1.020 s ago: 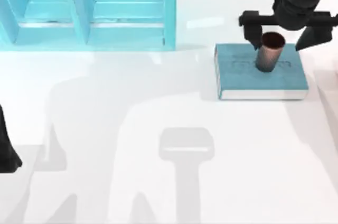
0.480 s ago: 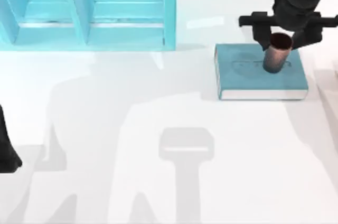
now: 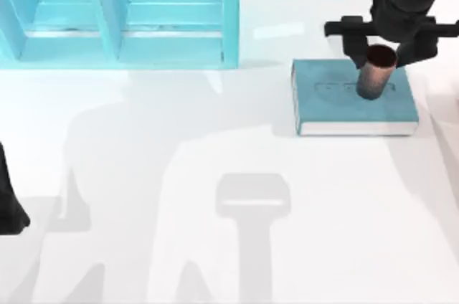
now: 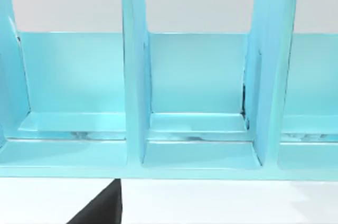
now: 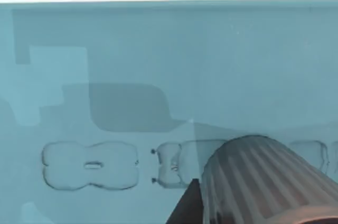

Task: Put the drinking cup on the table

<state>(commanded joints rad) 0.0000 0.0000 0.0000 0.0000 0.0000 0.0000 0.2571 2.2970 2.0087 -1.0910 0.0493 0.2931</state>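
I see the drinking cup (image 3: 375, 74), a small reddish-brown tumbler with a dark inside and no handle, tilted a little with its open mouth leaning toward the far edge, over the teal book (image 3: 337, 100) at the right of the table (image 3: 215, 175). My right gripper (image 3: 384, 49) has its fingers closed on the cup near the rim. The table is a broad, glossy white top, and the cup is not on it.
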